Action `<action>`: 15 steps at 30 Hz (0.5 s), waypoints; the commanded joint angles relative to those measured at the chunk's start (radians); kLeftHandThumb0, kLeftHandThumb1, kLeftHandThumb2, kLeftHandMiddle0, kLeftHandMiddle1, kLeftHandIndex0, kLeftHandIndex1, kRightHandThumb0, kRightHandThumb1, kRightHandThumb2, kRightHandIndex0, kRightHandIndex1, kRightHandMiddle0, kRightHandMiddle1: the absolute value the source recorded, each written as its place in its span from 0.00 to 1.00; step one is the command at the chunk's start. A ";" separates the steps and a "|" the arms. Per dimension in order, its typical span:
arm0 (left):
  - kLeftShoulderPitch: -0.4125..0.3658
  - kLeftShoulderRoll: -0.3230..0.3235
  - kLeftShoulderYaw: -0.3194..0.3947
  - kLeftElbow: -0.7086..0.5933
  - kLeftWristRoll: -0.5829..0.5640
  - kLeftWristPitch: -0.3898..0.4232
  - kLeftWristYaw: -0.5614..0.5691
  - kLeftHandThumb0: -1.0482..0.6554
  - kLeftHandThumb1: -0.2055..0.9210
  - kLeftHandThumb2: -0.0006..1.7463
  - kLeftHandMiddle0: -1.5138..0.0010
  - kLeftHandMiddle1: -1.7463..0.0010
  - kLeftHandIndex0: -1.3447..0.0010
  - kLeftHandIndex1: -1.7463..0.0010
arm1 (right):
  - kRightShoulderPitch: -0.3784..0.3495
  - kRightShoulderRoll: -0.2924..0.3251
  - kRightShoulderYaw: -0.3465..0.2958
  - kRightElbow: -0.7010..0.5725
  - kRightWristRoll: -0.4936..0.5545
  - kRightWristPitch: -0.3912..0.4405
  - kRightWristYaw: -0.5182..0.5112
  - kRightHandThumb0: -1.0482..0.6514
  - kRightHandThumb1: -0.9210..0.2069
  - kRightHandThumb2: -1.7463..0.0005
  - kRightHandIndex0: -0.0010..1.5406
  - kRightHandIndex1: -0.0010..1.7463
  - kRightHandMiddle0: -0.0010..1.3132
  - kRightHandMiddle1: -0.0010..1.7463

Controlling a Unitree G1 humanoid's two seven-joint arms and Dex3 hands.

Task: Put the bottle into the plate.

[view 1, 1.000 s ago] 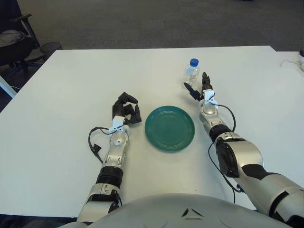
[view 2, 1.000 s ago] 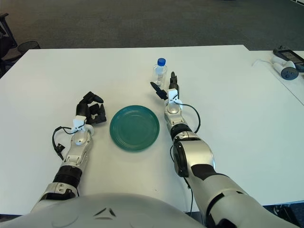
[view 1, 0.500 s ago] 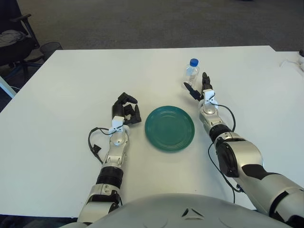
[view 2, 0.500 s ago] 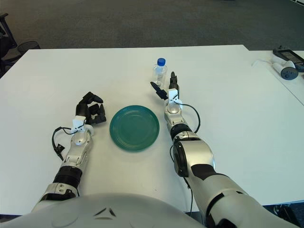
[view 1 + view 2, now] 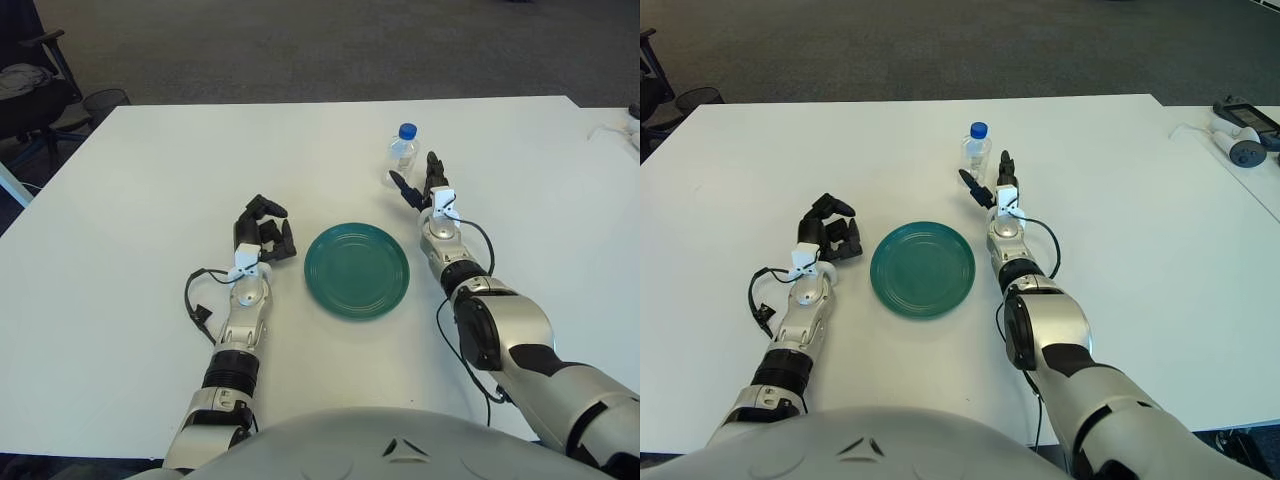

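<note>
Standing upright in the upper middle of the frame on a white table [image 5: 130, 180]: a small clear water bottle [image 5: 403, 155] with a blue cap, well apart from the round green plate [image 5: 357, 270] lying flat at the centre. Reaching toward the bottle from just below and right of it: the right hand [image 5: 420, 190], fingers spread wide around nothing, one dark fingertip pointing at the bottle's base, contact impossible to tell. Showing just left of the plate: the left hand [image 5: 262, 232], black fingers curling loosely inward and gripping nothing.

Running across most of the frame: the pale, matte tabletop, its far edge meeting grey carpet [image 5: 300, 45] along the top. Sitting in the upper left corner: a dark office chair [image 5: 30, 80]. Lying at the upper right edge of the right eye view: a small white device with a cable [image 5: 1238, 143] on an adjoining table.
</note>
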 commanded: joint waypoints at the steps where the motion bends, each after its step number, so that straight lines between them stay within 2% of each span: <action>1: 0.027 0.006 0.008 0.024 0.003 0.033 0.003 0.32 0.37 0.83 0.20 0.00 0.48 0.00 | 0.016 0.017 0.006 0.038 -0.004 0.062 -0.004 0.01 0.00 0.93 0.00 0.00 0.00 0.00; 15: 0.034 0.009 0.009 0.024 -0.006 0.022 -0.015 0.32 0.37 0.82 0.19 0.00 0.49 0.00 | -0.023 0.016 0.033 0.054 -0.035 0.101 -0.029 0.00 0.00 0.89 0.00 0.00 0.00 0.00</action>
